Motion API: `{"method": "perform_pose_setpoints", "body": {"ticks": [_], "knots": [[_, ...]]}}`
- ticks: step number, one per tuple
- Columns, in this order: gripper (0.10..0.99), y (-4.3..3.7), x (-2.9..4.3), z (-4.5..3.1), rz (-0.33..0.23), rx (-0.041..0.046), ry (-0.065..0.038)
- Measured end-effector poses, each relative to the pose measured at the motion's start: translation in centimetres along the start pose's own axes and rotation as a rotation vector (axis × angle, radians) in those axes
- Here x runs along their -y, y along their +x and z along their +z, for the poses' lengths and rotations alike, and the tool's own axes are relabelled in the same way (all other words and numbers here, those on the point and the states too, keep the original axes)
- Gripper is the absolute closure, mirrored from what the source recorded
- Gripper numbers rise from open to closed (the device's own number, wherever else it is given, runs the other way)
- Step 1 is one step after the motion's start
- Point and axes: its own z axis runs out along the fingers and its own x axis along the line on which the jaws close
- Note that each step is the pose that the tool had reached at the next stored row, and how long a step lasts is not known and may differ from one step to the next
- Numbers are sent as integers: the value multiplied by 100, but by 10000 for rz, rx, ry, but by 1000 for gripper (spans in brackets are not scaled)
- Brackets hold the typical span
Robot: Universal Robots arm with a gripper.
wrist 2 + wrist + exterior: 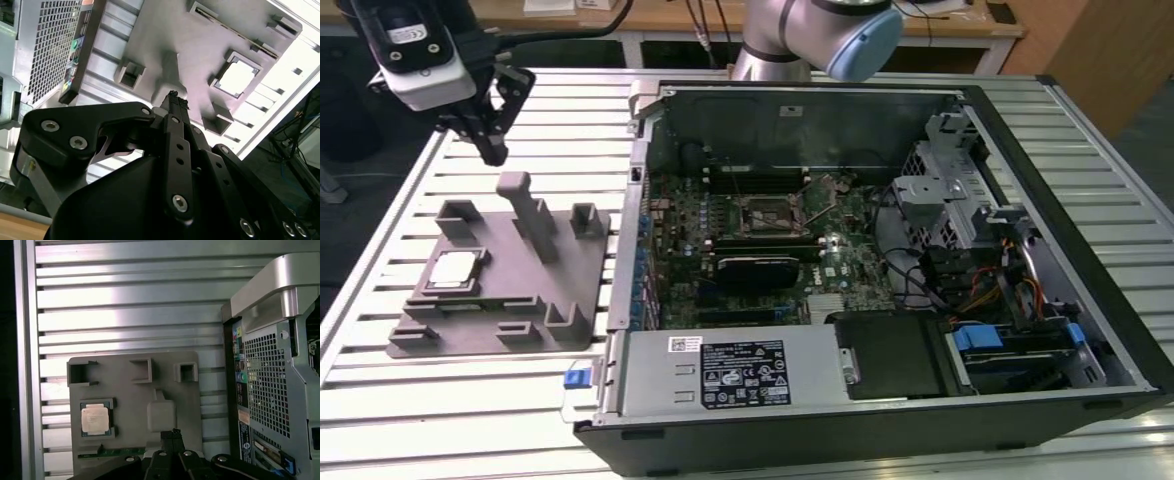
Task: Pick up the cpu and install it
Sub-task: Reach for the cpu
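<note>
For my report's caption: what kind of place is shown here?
Probably a robotics lab bench for computer assembly: an open computer case lies on a slatted metal table, the cpu sits in a grey fixture block, and the gripper hangs above it.

End effector [492, 152] aloft, closed, empty

You're in a robotics lab or test workshop. A ribbed silver aluminium-profile table [440, 400] spreads beneath the claw [492, 152]. A grey plastic fixture block [520, 300] lies just below the claw, and an opened black desktop computer case [854, 445] stands beside it, green motherboard [761, 230] bared. Behind the claw, pale wooden benches [974, 25] carry dangling dark cables [707, 20].
</note>
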Motion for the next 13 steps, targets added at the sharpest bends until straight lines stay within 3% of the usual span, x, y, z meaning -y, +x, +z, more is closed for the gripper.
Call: {"method": "perform_pose_setpoints", "body": {"ticks": [13], "knots": [[980, 192, 18, 82, 1, 0, 0]]}}
